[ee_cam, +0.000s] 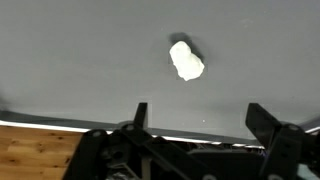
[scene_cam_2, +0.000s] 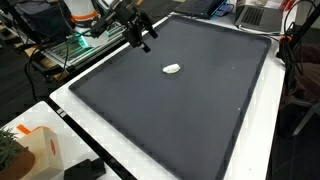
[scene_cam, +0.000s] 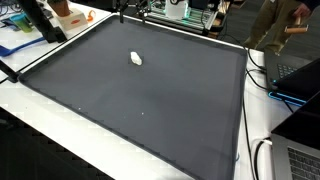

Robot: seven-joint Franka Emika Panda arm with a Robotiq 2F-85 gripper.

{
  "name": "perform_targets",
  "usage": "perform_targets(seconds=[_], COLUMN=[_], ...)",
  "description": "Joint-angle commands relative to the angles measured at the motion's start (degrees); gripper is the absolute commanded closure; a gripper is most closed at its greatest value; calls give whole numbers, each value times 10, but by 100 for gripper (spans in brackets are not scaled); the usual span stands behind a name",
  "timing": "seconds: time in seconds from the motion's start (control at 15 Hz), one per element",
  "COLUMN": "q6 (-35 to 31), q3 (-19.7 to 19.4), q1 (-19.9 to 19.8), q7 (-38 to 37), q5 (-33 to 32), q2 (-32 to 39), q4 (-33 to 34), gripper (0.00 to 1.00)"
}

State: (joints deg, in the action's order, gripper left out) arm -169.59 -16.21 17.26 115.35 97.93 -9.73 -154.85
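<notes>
A robotics lab: a lit electronics rack (scene_cam_2: 72,45), a laptop (scene_cam_2: 258,14) and loose cables (scene_cam: 262,152) ring a matted table (scene_cam: 58,125).

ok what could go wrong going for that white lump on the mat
The white lump is small and lies low on the mat, so the open jaws may dig into the mat or nudge it aside instead of pinching it. The jaws hang away from it, so a skewed approach could miss.

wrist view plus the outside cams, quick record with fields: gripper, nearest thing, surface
gripper: open, holds nothing, above the mat near its edge
nearest thing: small white lump, lying on the mat, apart from the gripper
surface: dark grey mat on a white table
</notes>
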Motion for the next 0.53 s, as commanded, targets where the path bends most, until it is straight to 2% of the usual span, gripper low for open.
perform_targets(seconds=[0.0, 0.07, 0.13, 0.4, 0.47], q6=[-70, -85, -77, -44, 8], q3=[39, 51, 128, 171, 166], q1=[29, 36, -29, -70, -84], q7=[-106, -147, -198, -384, -424], q5=[-74, -102, -139, -282, -338], q2=[-23, -15, -1, 77, 61], q4=[-21, -21, -24, -10, -14], gripper=[0, 0, 0, 0, 0])
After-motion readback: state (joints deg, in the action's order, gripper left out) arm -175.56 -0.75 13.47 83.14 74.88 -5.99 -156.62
